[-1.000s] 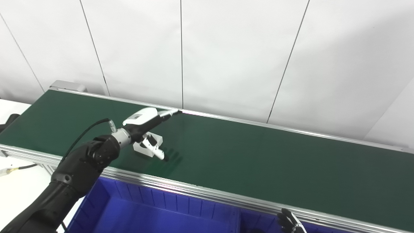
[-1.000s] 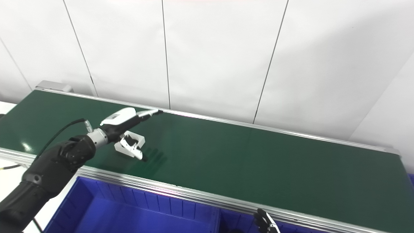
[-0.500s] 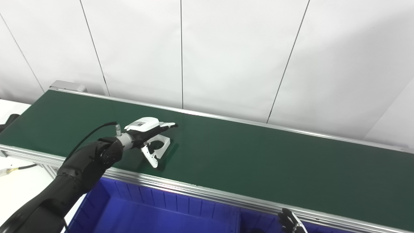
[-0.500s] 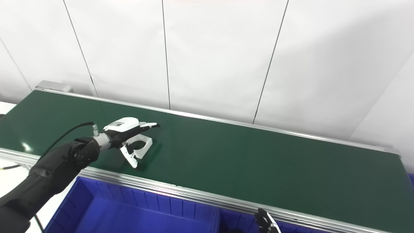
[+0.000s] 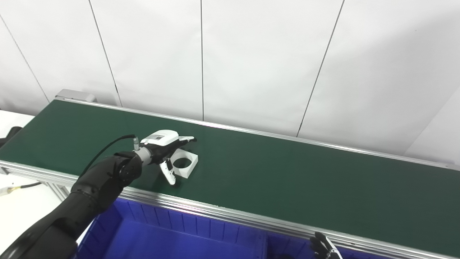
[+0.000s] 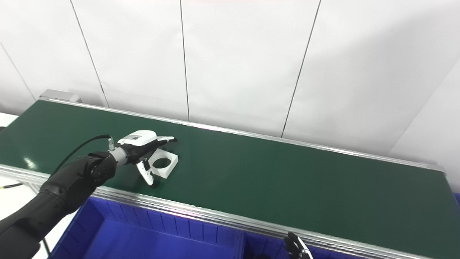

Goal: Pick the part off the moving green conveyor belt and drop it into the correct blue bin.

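My left hand (image 5: pixel 166 144) reaches out over the green conveyor belt (image 5: pixel 287 176), toward its left end and closer to the near rail than the far one. The fingers (image 5: pixel 187 138) are stretched forward and spread apart from the thumb (image 5: pixel 169 174), which hangs down toward the belt surface; the hand holds nothing. The part (image 5: pixel 184 164), a white square block with a round hole through it, lies flat on the belt just beside my palm, in the gap between the extended fingers above its far side and the thumb at its near left corner. I cannot tell whether any finger touches it. My right hand (image 5: pixel 323 248) only shows dark fingertips at the bottom edge, below the belt's near rail, over the blue bin (image 5: pixel 172 233); I cannot tell how it is set.
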`<action>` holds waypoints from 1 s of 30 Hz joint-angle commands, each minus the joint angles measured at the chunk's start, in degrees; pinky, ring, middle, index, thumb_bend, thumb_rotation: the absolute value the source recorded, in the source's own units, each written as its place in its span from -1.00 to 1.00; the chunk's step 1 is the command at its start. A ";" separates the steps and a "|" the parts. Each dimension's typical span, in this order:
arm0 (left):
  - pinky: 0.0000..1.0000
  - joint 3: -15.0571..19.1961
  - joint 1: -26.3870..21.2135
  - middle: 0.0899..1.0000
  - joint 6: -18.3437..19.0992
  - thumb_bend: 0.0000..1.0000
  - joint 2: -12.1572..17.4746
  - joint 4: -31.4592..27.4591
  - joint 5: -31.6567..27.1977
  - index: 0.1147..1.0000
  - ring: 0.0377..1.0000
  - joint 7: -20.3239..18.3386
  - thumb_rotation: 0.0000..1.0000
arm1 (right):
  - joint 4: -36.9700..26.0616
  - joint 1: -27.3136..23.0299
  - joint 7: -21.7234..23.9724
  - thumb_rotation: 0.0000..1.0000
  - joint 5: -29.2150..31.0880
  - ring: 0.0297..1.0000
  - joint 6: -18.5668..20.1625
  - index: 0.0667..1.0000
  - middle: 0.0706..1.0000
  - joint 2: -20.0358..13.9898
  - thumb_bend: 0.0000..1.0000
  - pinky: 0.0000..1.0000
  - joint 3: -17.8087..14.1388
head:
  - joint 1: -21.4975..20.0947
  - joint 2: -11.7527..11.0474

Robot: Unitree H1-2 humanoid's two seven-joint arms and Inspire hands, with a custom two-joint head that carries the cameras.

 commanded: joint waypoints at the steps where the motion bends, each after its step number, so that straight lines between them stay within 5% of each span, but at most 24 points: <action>1: -0.20 -0.50 -3.04 0.15 -2.09 0.06 0.81 -0.55 0.88 0.46 -0.02 3.02 -1.00 | -2.25 0.19 0.06 -0.22 0.23 0.67 -3.41 0.74 0.67 0.16 0.30 0.67 -0.34 | 0.09 0.01; 4: -0.31 -1.46 -3.01 -0.05 -2.85 0.00 0.65 -0.11 1.87 0.20 -0.18 5.18 -1.00 | -2.34 0.20 0.00 -0.21 0.00 0.67 -3.44 0.74 0.67 0.14 0.29 0.67 -0.37 | 0.12 0.13; 5: -0.35 -1.48 -2.90 -0.07 -3.19 0.00 0.46 0.15 1.53 -0.03 -0.21 5.47 -1.00 | -2.38 0.20 0.01 -0.21 0.03 0.68 -3.44 0.74 0.67 0.16 0.28 0.66 -0.38 | 0.12 0.16; 18: -0.19 -0.16 -1.08 -0.09 -7.36 0.00 -0.96 -0.31 -1.02 -0.09 -0.23 9.40 -1.00 | -2.97 0.51 0.16 -0.22 0.16 0.67 -3.38 0.74 0.67 0.28 0.26 0.66 -0.39 | -0.57 0.82; 23: -0.34 5.78 3.06 -0.20 -9.08 -0.01 -1.43 -9.22 -7.23 -0.03 -0.30 11.40 -1.00 | -3.84 0.90 -0.14 -0.23 -0.25 0.64 -3.38 0.73 0.66 0.59 0.27 0.65 0.10 | -3.90 1.84; 30: -0.20 12.87 9.53 -0.14 -12.11 -0.01 -4.38 -22.53 -16.00 -0.06 -0.23 12.76 -1.00 | -4.95 1.74 -0.20 -0.20 -1.29 0.61 -3.24 0.71 0.63 1.56 0.34 0.62 0.08 | -8.91 4.07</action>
